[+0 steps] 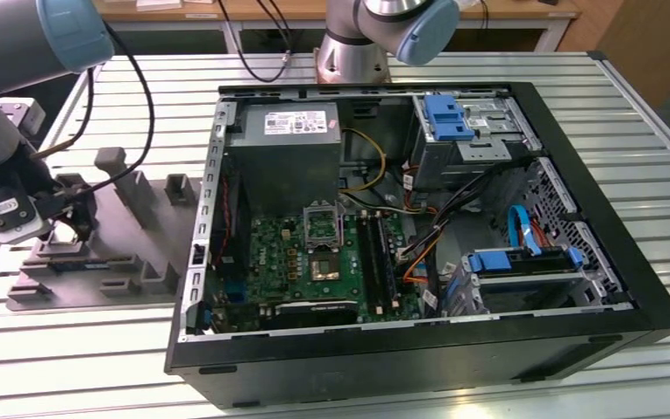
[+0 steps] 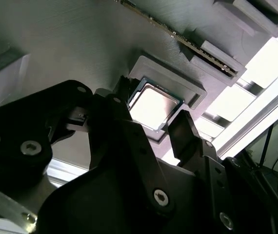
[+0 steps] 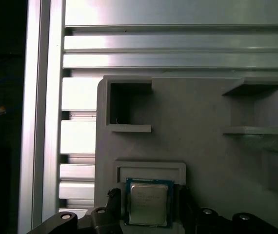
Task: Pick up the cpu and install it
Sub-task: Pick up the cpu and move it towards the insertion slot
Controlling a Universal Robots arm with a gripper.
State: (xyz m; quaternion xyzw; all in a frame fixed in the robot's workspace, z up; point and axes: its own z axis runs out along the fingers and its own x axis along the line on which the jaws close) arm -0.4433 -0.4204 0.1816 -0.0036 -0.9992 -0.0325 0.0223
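The tool [image 2: 153, 111] stands open astride the cpu [image 3: 148, 204], holding nothing; its print is illegible.

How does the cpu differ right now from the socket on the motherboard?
The cpu lies in a pocket of the grey fixture outside the case; the socket sits on the motherboard inside it. The cpu shows a silvery top with a green rim; the socket looks dark. The gripper has its fingers either side of the cpu; nothing is at the socket. Both are square.
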